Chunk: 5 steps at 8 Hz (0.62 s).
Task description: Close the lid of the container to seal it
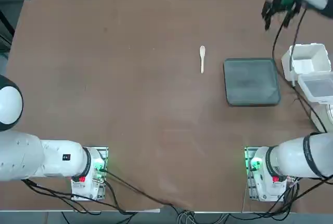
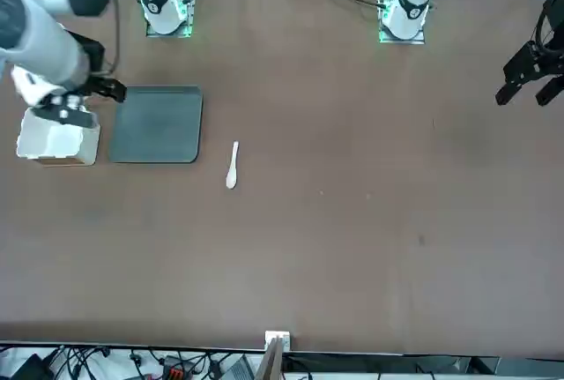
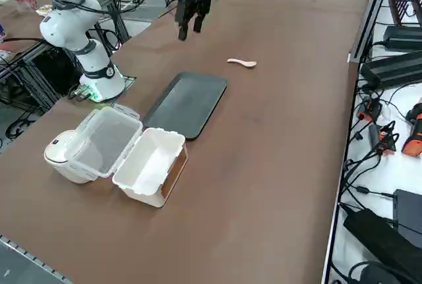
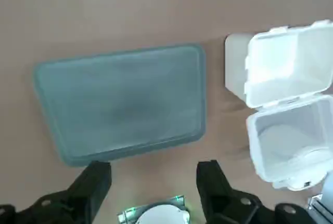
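The container (image 3: 153, 164) is a small white box standing open at the table's right edge. Its lid (image 3: 105, 138) is folded back flat beside it and rests on a round cream vessel (image 3: 60, 154). From overhead the box (image 1: 308, 59) lies farther from the arm bases than the lid (image 1: 318, 87). My right gripper (image 1: 273, 11) hangs open and empty high above the table, beyond the tray's far edge and apart from the box. In the wrist view its fingers (image 4: 96, 181) frame the tray, with the box (image 4: 289, 63) and lid (image 4: 291, 141) off to one side.
A dark grey flat tray (image 1: 252, 81) lies right beside the container, toward the table's middle. A small white spoon (image 1: 202, 58) lies further in. A black cable (image 1: 299, 96) runs along my right arm.
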Each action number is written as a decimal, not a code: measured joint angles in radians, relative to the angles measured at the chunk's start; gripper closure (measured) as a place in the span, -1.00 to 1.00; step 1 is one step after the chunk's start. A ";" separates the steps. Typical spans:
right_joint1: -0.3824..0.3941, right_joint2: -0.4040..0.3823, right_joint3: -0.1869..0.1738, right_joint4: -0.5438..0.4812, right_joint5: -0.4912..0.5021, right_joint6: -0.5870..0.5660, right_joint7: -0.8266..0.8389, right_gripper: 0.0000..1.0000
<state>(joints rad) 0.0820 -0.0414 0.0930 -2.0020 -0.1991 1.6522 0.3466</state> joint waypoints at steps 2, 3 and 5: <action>0.002 -0.017 -0.002 -0.244 -0.021 0.194 0.087 -0.93; -0.003 -0.017 -0.005 -0.314 -0.033 0.233 0.114 -0.85; -0.055 0.006 -0.012 -0.359 -0.122 0.238 0.127 -0.21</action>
<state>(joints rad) 0.0269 -0.0356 0.0810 -2.3612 -0.3214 1.8898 0.4733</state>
